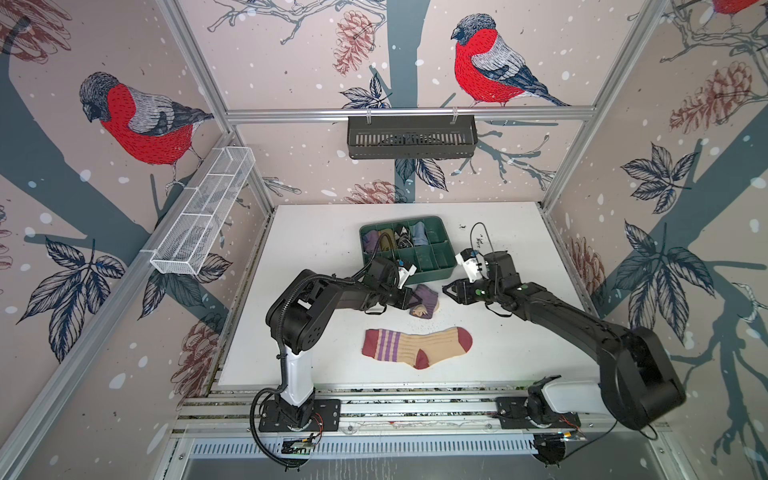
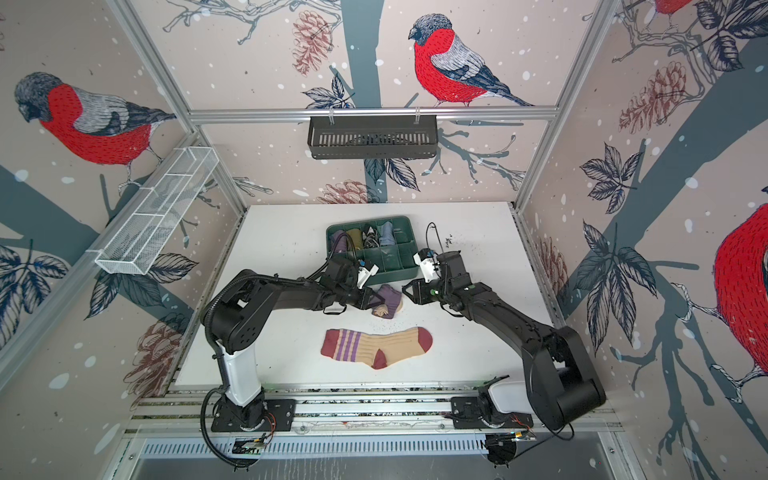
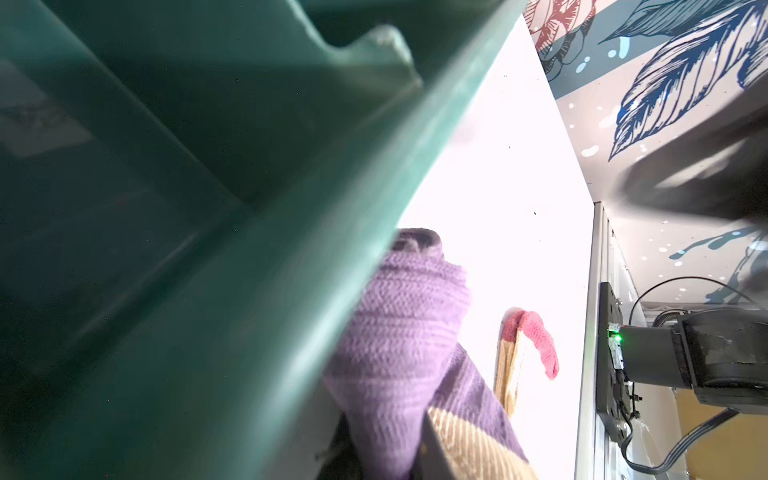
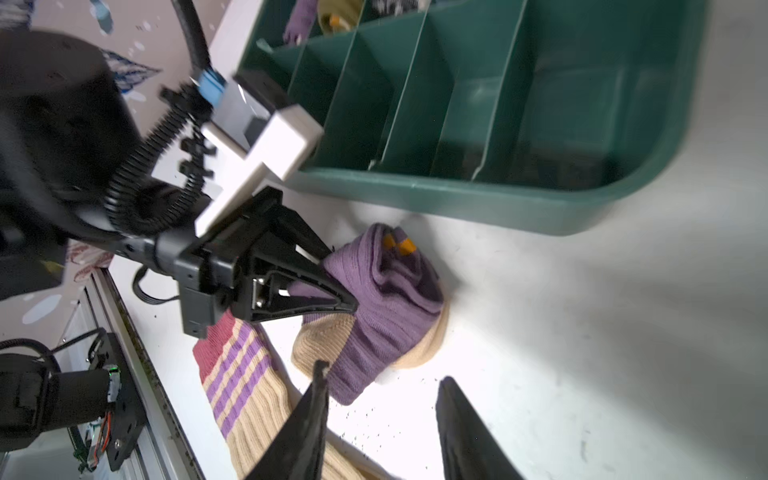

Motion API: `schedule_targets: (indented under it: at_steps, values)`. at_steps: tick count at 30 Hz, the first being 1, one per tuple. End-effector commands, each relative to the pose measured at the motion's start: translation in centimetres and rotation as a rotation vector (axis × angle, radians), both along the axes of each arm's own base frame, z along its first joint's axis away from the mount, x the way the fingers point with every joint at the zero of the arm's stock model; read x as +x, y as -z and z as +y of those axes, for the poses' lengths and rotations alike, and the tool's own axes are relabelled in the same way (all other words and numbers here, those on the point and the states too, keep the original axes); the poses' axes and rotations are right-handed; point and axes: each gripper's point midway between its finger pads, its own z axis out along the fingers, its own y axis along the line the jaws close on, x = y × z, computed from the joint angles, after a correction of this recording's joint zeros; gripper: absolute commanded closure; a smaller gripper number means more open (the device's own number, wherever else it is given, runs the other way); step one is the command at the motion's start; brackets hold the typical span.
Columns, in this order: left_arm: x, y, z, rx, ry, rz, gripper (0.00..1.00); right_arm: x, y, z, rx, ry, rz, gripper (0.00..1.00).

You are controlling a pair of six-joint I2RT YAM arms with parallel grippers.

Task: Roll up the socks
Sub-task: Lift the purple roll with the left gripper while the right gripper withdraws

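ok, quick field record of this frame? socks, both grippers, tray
purple sock: bunched, partly rolled, on the table just in front of the green tray
tan sock: flat, unrolled, nearer the arm bases
left gripper: shut on the purple sock's edge
right gripper: open, beside the purple sock, holding nothing
green tray: rolled bundles in far row; near compartments look empty

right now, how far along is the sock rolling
Done: nothing finished yet from this pair. In hand: the purple sock is bunched into a loose roll beside the green tray, pinched by the left gripper; the right gripper is open, just off it. Left: tighten that roll, then the tan striped sock, lying flat and untouched.
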Motion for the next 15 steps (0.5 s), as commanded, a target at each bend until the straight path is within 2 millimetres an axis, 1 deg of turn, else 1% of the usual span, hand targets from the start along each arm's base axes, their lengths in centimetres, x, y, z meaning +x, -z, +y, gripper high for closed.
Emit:
schedule_targets:
  at_steps: [1, 4, 7, 10, 15]
  values:
    - [-2.6, 2.9, 2.5, 0.152, -0.053, 0.185, 1.0, -0.1, -1.4, -1.4, 0.011, 0.048, -0.015, 0.54]
    - [-2.4, 2.0, 2.4, 0.152, -0.05, 0.162, 1.0, 0.5, -2.5, -2.9, 0.009, 0.106, -0.055, 0.54]
    - [-2.2, 0.7, 2.2, 0.149, -0.04, 0.138, 1.0, 0.8, -3.0, -3.8, 0.012, 0.14, -0.072, 0.54]
    - [-2.1, -0.8, 1.8, 0.144, -0.029, 0.111, 1.0, 1.0, -3.1, -4.3, 0.019, 0.162, -0.074, 0.54]
    - [-2.1, -3.9, 1.4, 0.127, -0.012, 0.06, 1.0, 1.2, -3.0, -4.7, 0.015, 0.179, -0.074, 0.54]
